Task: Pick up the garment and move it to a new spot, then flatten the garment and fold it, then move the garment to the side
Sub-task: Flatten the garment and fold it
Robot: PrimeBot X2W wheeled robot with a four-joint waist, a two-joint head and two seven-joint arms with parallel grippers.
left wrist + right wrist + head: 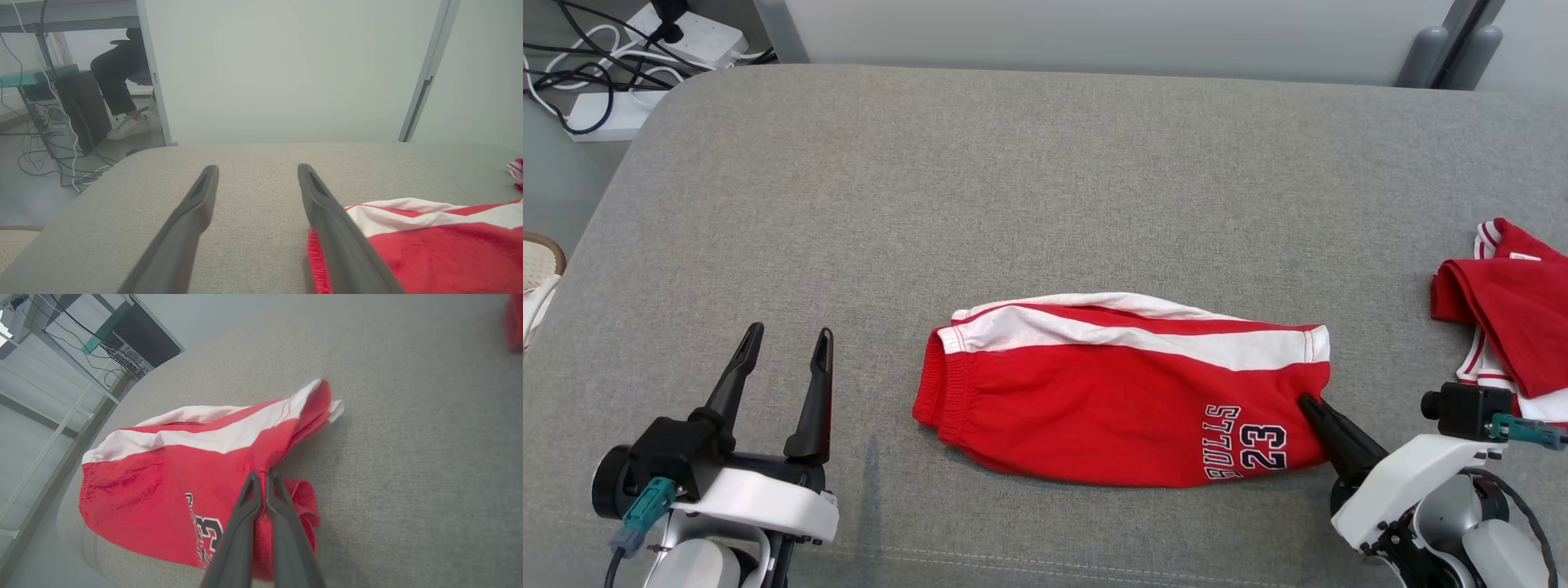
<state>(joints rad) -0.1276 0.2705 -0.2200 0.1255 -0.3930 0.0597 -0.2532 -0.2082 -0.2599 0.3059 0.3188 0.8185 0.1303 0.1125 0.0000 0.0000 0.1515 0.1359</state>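
The left gripper [791, 331] is held at the lower left of the head view, with its two dark fingers [196, 212] spread well apart and pointed forward. Its white wrist housing [760, 498] is seen low behind the black finger base. The right gripper [1308, 403] is set at the lower right and angled up and to the left. Its fingers are pressed together, and a fold at the edge of the red shorts [1111, 408] is pinched between the tips. The white right wrist [1392, 474] is seen tilted behind it.
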